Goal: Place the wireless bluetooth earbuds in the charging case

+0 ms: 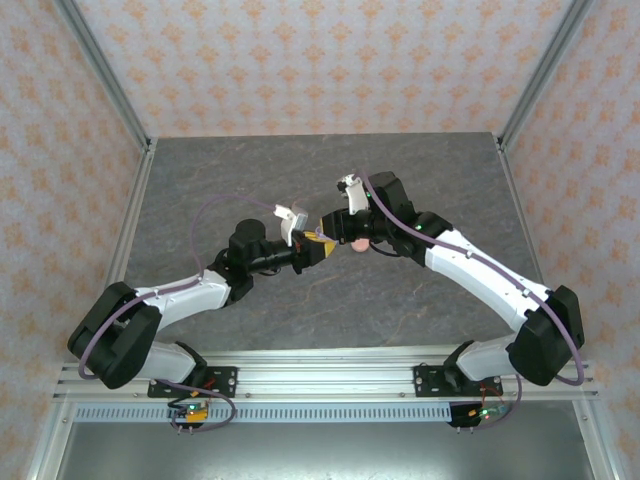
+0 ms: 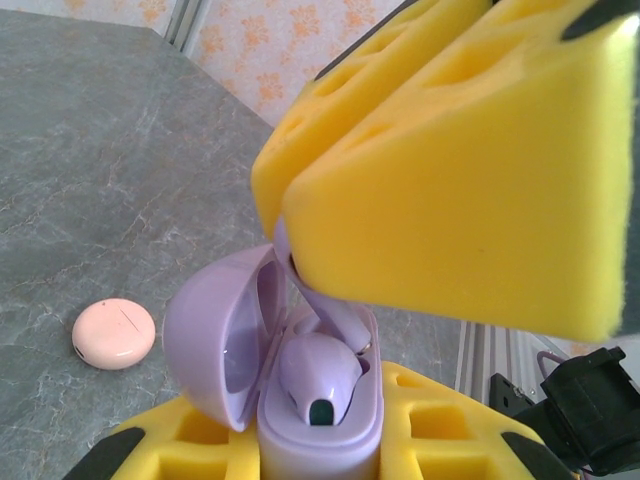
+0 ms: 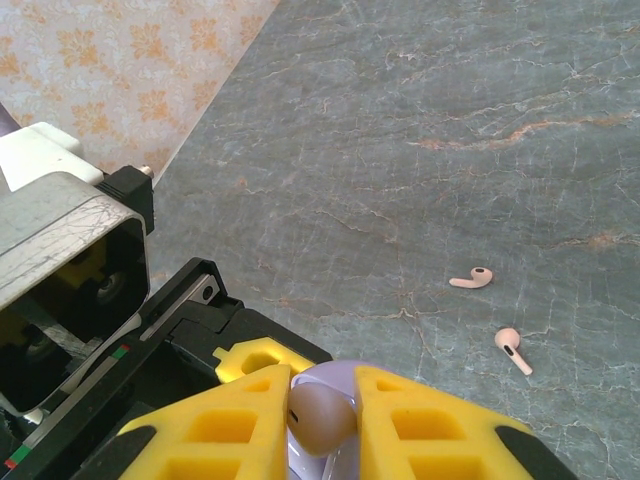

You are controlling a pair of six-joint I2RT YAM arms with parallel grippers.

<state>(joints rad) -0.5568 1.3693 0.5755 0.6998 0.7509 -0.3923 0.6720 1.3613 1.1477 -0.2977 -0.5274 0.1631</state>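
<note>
Item: lilac earbud (image 2: 318, 300), being pinched in the closed right claw (image 3: 322, 405), its stem reaching down into the open lilac case (image 2: 215, 335). Beside it, a second lilac earbud (image 2: 320, 375) is sitting in its socket in the same case. The case, lid standing open, is being gripped from below by the closed left claw (image 2: 320, 450) and held clear of the table (image 3: 450, 120). Further out, a pink earbud (image 3: 472, 278) and a second pink earbud (image 3: 513, 349) are lying loose on the table, near each other. A pink case (image 2: 113, 335) is lying shut, well apart from the lilac one. Step in hand, as I am judging it: seating the last bud of the lilac pair. The next move is calling for a straight, gentle push into the free socket, then a release that is not tipping the case.
</note>
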